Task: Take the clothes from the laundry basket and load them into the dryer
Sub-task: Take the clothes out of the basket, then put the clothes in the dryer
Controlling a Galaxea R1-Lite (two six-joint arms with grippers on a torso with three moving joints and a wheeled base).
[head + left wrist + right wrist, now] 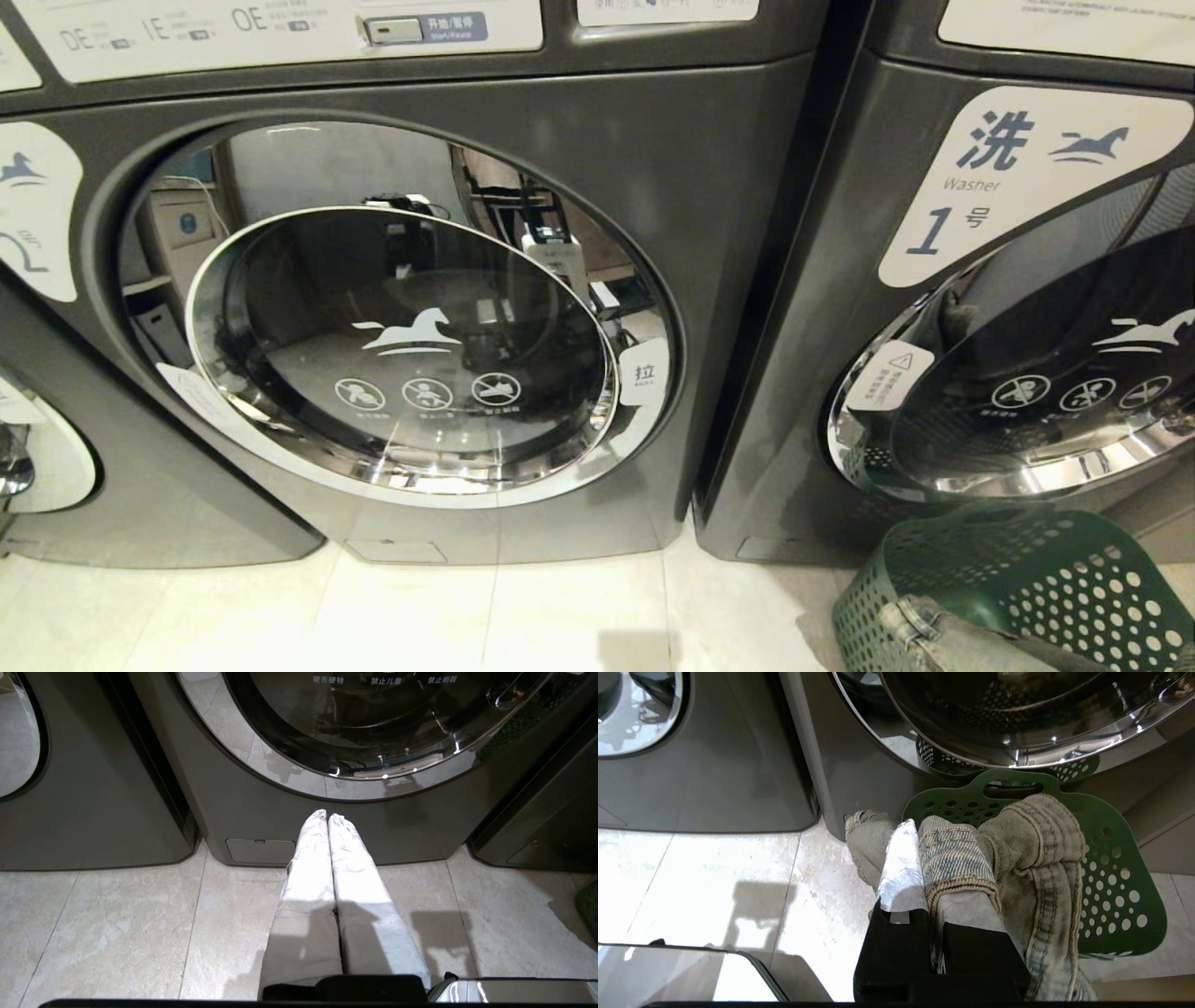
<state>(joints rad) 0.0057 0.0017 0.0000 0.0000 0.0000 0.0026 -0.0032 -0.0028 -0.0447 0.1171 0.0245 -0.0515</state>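
Jeans [1031,858], pale and washed-out, hang over the green laundry basket [1125,896] and drape across the right claw [924,868], which is pinching the denim between its pressed-together, white-wrapped fingers [901,868]. One basket stands on the tiled floor [467,616], just in front of the right-hand machine [840,280]. The middle machine's round door [401,345] is closed, blocking the drum. Three machines [37,280] show in all. The left claw [327,819], fingertips pressed together and empty, points at the middle machine's base.

Right machine's label [1008,177] reads "洗 Washer 1号".
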